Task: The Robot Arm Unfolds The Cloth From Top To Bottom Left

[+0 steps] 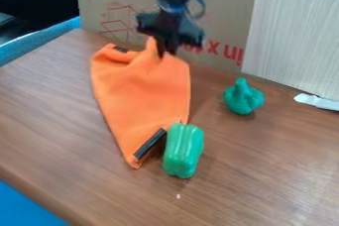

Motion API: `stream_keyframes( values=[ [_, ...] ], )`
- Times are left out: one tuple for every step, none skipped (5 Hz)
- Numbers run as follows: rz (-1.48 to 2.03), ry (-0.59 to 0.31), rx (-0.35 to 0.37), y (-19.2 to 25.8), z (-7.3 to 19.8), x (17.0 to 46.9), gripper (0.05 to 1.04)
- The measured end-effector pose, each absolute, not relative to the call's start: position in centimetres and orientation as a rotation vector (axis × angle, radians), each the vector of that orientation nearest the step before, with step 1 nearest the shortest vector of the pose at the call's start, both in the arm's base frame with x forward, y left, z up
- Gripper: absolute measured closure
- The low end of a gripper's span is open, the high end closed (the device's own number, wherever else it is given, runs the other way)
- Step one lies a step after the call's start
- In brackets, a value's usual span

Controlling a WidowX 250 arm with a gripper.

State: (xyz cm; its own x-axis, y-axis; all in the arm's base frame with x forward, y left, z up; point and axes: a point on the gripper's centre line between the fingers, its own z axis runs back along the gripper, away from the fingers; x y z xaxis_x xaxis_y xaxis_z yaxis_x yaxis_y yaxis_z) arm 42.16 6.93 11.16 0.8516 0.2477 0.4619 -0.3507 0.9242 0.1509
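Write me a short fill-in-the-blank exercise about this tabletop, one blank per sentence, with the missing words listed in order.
The cloth is ____ in colour. Of the cloth's two ends, upper and lower in the view, the gripper is at the ____ one. The dark strip by the pepper is on the ____. Counting the pepper and the bumpy object, the table holds ____ green things.

Missing words: orange; upper; cloth; two.

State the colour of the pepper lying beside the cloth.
The pepper is green, seen best in the camera view.
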Motion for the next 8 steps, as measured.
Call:
stream_keyframes(
  values=[
    [0.355, -0.502, 0.099, 10.5, 14.4, 40.7, 1.03],
    [0.343, -0.475, 0.026, 13.7, 14.6, 39.1, 1.03],
    [0.369, -0.475, -0.011, 19.2, 15.5, 36.5, 1.03],
    [0.349, -0.444, -0.016, 21.5, 15.9, 35.2, 1.03],
    [0.341, -0.39, 0.018, 24.8, 15.2, 32.1, 1.03],
    [0.329, -0.314, 0.047, 26.3, 13.8, 29.4, 1.03],
    [0.267, -0.246, 0.119, 27.1, 11.6, 27.5, 1.008],
    [0.176, -0.2, 0.208, 27.7, 9.1, 26.0, 0.864]
  ],
)
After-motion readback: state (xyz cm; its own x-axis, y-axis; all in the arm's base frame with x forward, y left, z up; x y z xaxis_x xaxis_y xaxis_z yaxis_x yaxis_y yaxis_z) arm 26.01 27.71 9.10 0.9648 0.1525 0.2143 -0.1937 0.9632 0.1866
